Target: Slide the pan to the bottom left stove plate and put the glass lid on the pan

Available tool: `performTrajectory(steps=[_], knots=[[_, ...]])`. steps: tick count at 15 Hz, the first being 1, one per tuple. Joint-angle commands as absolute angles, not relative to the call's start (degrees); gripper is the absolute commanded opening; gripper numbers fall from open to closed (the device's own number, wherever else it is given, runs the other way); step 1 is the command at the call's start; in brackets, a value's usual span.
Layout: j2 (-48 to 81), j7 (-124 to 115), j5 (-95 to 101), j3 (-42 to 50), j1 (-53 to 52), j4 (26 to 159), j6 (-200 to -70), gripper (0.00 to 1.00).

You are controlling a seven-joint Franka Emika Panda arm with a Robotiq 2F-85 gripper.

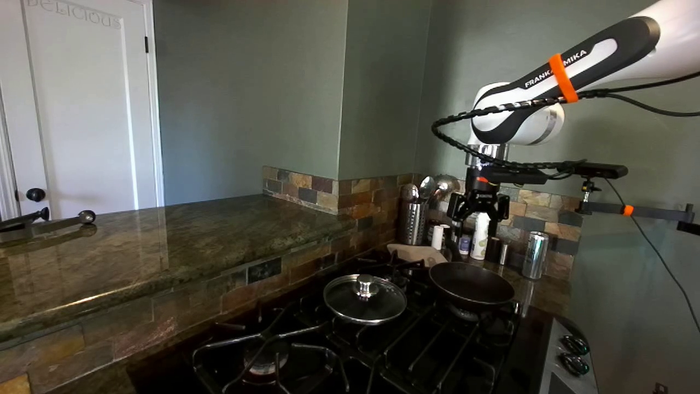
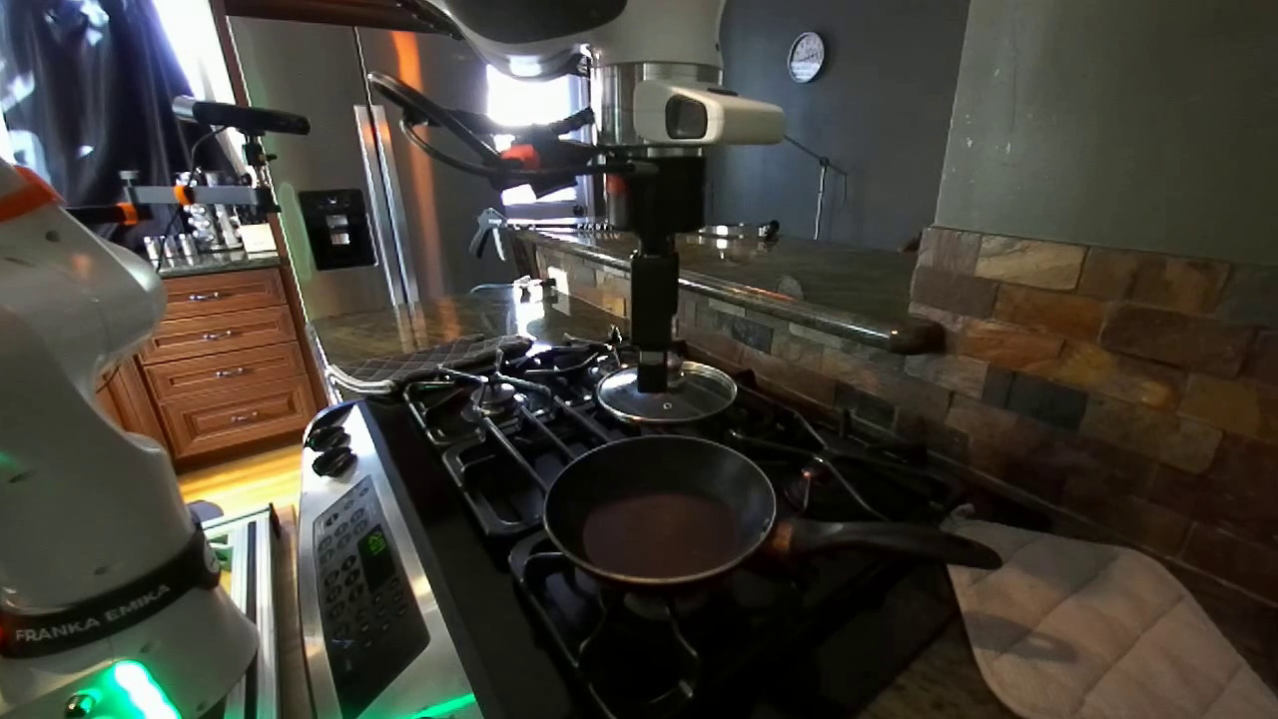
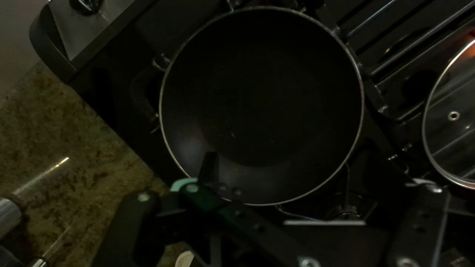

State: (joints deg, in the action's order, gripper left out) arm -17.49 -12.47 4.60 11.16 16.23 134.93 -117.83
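Your fingers [image 3: 210,170] stand apart, empty. Pan [image 2: 659,509]: likely stiff, moderately heavy; take its handle [image 2: 889,540]. Lid [image 1: 363,307]: probably slippery, fragile; you should pinch its knob [image 1: 366,284].

A steel utensil holder [image 1: 414,224], a white bottle [image 1: 480,237] and a shiny canister [image 1: 535,255] stand on the bench [image 3: 81,137], where a pale cloth [image 2: 1083,604] lies. Farther off are a refrigerator [image 2: 439,190], wooden drawers [image 2: 225,340], a clock [image 2: 807,57] and a white door [image 1: 82,120].
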Motion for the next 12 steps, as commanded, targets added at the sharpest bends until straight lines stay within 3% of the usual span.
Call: performTrajectory(steps=[1, 12], knots=[[-14.9, -11.7, 3.8, 13.3, 17.1, 133.6, -119.4, 1.00], [-5.4, -8.0, -1.0, 17.9, 17.9, 129.1, -127.6, 1.00]])
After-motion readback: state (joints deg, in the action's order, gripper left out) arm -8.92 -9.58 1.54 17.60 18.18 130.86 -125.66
